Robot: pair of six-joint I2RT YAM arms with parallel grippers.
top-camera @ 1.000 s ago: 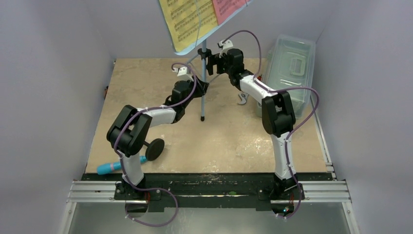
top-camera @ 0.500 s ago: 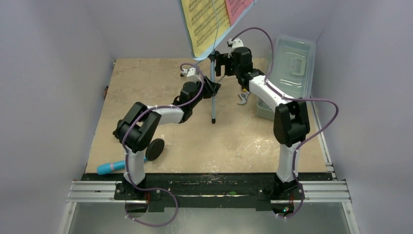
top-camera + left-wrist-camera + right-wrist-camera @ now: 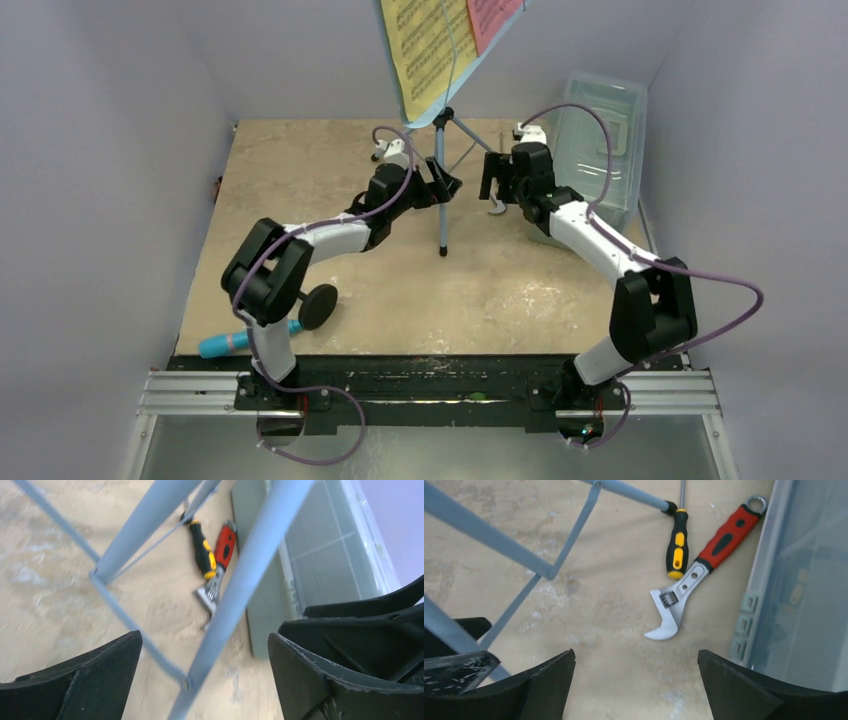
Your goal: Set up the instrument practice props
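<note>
The light blue music stand point(image 3: 441, 205) stands upright on its tripod legs at the back middle, with yellow point(image 3: 425, 45) and pink point(image 3: 492, 15) sheet-music pages on its desk. My left gripper point(image 3: 446, 186) is open around the pole. In the left wrist view a leg point(image 3: 235, 595) runs between the spread fingers point(image 3: 100, 675) without touching them. My right gripper point(image 3: 497, 180) hangs open and empty to the right of the stand, above the wrench point(image 3: 704, 570). The cyan microphone point(image 3: 225, 343) lies at the front left. The black round-base mic stand point(image 3: 317, 305) lies tipped beside it.
A clear lidded box point(image 3: 600, 140) sits at the back right, close to my right gripper. A yellow-and-black screwdriver point(image 3: 677, 545) and the red-handled wrench point(image 3: 497, 207) lie between the stand's legs point(image 3: 484, 530) and the box point(image 3: 804, 580).
My left gripper has opened off the stand's pole. The right arm has drawn away to the right, from the pole to above the wrench. The stand shifted right, then stayed put.
</note>
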